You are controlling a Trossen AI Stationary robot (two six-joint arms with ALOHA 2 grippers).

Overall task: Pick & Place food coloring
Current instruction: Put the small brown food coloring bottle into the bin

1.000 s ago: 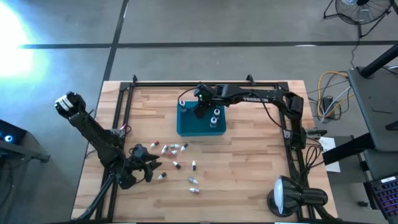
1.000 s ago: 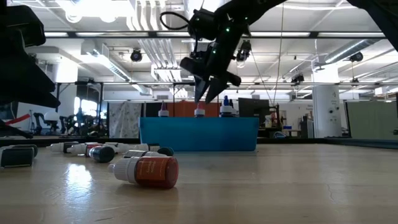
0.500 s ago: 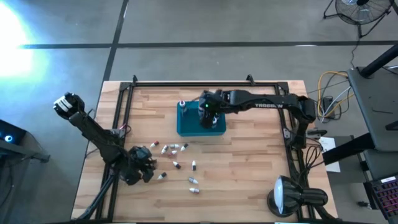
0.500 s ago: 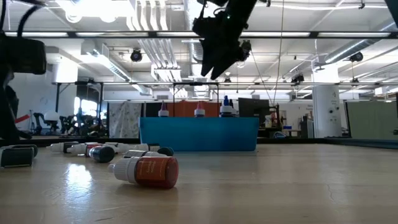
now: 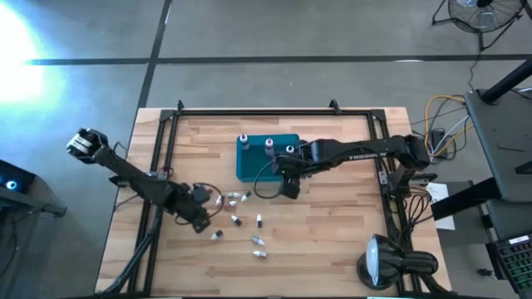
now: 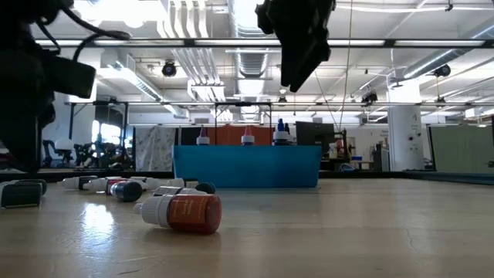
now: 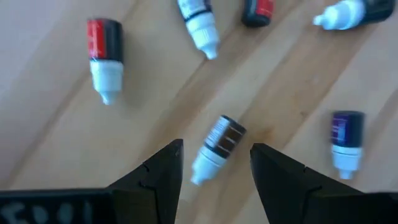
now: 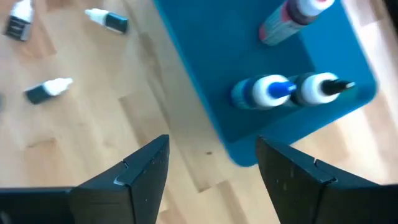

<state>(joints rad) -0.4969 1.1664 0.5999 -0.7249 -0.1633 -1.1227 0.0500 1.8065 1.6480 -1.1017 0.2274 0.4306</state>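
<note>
1. Looking across the table, the low view loses most of the left arm: only a dark blurred mass shows at its left edge, and the left gripper cannot be made out there.
2. Seen from above, that gripper sits over the scattered food coloring bottles on the wooden table, at the left end of the cluster.
3. Only the left wrist view settles its fingers: they are spread apart and empty, with one brown-labelled bottle lying on its side between them, touched by neither.
4. The same view shows a red-and-black bottle and a purple-labelled bottle lying nearby; others are cut off at the frame edge.
5. The right gripper hangs just in front of the teal bin; the low view shows it high above the table, its tips hard to read.
6. The right wrist view shows its fingers parted, holding nothing.
7. Four bottles stand upright in the bin: two pink-tipped bottles, a blue-tipped bottle and a dark-tipped bottle.
8. Nearest in the low view lies a red bottle, on its side.
</note>
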